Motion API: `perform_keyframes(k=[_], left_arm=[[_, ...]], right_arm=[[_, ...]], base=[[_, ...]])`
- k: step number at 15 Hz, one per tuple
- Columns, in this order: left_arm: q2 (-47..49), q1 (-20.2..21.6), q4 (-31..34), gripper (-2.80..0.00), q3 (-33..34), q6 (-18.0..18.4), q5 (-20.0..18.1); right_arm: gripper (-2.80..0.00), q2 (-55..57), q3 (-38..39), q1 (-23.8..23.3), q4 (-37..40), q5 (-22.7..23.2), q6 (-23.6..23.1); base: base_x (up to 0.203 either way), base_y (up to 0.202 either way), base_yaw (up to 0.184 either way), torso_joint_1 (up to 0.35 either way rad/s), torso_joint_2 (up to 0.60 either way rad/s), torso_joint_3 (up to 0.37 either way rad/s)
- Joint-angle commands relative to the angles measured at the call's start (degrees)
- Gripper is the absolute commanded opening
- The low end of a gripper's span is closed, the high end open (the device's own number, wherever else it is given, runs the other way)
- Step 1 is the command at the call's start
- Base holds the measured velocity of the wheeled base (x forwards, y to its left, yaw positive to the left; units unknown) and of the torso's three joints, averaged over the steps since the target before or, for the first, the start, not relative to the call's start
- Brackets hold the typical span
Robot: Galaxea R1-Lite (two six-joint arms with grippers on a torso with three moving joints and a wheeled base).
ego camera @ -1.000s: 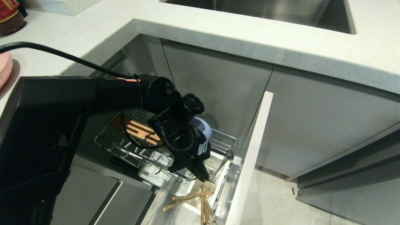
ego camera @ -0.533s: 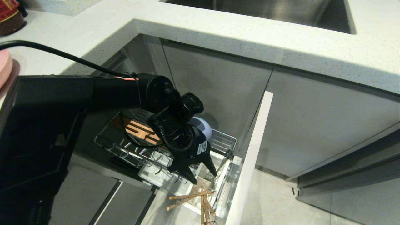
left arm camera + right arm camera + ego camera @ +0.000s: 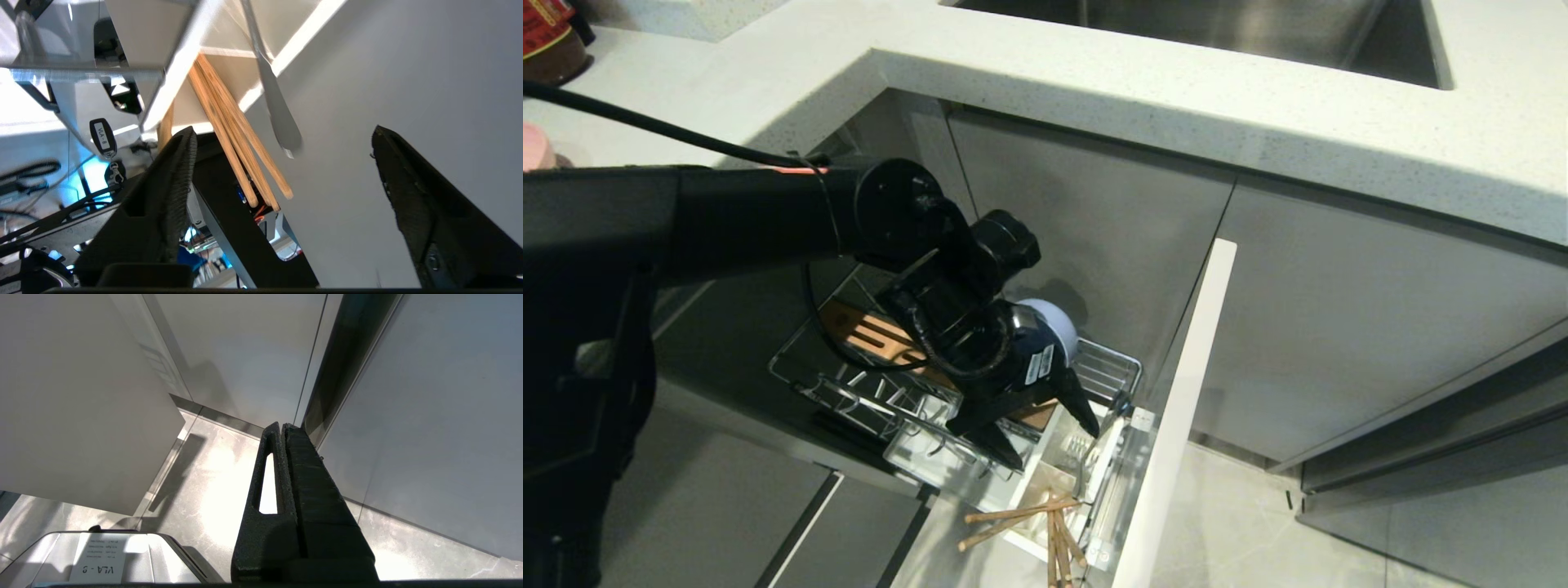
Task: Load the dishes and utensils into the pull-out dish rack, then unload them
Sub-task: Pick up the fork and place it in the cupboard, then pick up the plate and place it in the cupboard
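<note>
Above the white cutlery cup at the door end of the pull-out dish rack: left gripper poised, fingers spread wide, nothing between them. Inside the cup: wooden chopsticks, splayed and leaning out over the cup's near rim; beside them, silver cutlery standing against the far wall (fork head just visible). Further back from the cup: pale-blue bowl on the wire basket, partly hidden behind the wrist; slotted wooden strip beyond that. Pink plate well away from the cup, up on the counter, only an edge in view. Right gripper nowhere near the cup, closed tight, pointed at the floor beside the cabinet fronts.

Risks from here, as judged: chopsticks overhanging the rim, so a brush from the spread fingers likely to tip them onto the floor. Cutlery handle close to one fingertip; snagging possible on withdrawal. Door front tight beside the cup, little room for sideways motion.
</note>
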Motion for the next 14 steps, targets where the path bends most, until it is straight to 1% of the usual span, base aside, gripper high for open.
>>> perform_keyframes(k=[1,2,9,12,14], left_arm=[[-3.71,0.02,0.44,0.00,0.07,-0.26,-0.11],[-5.85,0.02,0.59,-2.80,0.12,-0.23,-0.08],[-21.32,-0.06,1.56,-2.80,0.16,-0.11,0.77],[-31.35,-0.02,0.61,-2.80,0.11,0.16,1.21],[-38.28,0.90,-1.64,-2.80,0.12,0.47,2.28]], right_arm=[[-2.80,0.02,0.00,-0.04,-0.01,-0.04,-0.02],[-2.80,0.02,0.00,-0.01,-0.01,-0.02,-0.02],[-2.80,0.02,0.00,-0.03,-0.01,0.00,-0.02],[-2.80,0.02,0.00,-0.01,-0.01,-0.02,-0.02],[-2.80,0.02,0.00,0.02,-0.01,0.00,-0.02]], base=[[0.000,0.000,0.000,0.000,0.00,0.000],[0.000,0.000,0.000,0.000,0.00,0.000],[0.000,0.000,0.000,0.000,0.00,0.000],[0.000,0.000,0.000,0.000,0.00,0.000],[0.000,0.000,0.000,0.000,0.00,0.000]])
